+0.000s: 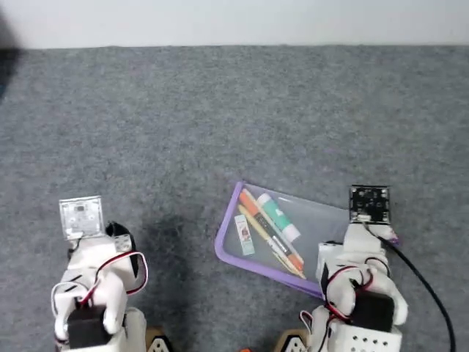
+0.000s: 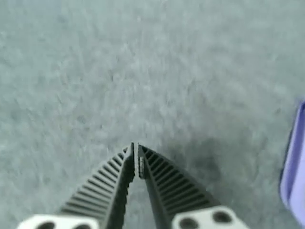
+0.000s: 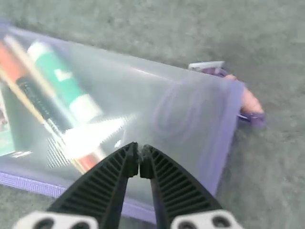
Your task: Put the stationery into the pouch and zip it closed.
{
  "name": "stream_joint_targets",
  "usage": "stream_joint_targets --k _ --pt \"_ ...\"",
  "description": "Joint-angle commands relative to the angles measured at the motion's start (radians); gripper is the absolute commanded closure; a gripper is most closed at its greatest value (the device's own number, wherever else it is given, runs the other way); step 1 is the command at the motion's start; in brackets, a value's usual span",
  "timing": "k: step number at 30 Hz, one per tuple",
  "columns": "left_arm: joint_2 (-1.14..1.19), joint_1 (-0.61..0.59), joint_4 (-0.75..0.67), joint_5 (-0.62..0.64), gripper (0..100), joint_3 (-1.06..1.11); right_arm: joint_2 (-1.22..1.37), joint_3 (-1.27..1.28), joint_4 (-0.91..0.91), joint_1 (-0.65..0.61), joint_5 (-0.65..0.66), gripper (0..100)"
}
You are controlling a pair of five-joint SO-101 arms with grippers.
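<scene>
Near the right arm's base, the pouch (image 1: 322,224) is lying flat on the grey tabletop (image 1: 220,110). Its long axis is running diagonally, from its far left end down toward that arm. I am reading the glue stick (image 1: 280,216), the orange pen (image 1: 249,198) and the other sticks as already sitting inside, all slanting across that axis. I am hovering the right gripper (image 3: 138,151) over the pouch's bare end, its fingers (image 3: 107,179) pressed together and grasping nothing. I judge it is sitting there because the zip pull (image 3: 206,67) is lying at that end; I cannot tell whether the zip is closed. The left gripper (image 2: 136,152) is hanging over bare tabletop beside the pouch, fingers (image 2: 105,183) clenched and empty, probably waiting to pin the other end.
</scene>
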Motion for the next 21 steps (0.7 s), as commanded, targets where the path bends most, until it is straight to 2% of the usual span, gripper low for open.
stream_joint_targets --k 1,7,12,21 --pt "0.009 0.005 -0.023 -0.011 99 0.051 -0.048 0.051 -0.048 -0.073 -0.002 99.0" --pt "0.009 0.005 -0.031 -0.009 99 0.099 -0.122 0.219 -0.074 -0.157 -0.002 99.0" --pt "0.009 0.003 -0.084 -0.011 99 0.209 -0.214 0.370 -0.079 -0.171 -0.008 99.0" --pt "0.009 0.003 -0.114 -0.003 99 0.211 -0.265 0.405 -0.070 -0.171 -0.008 99.0"
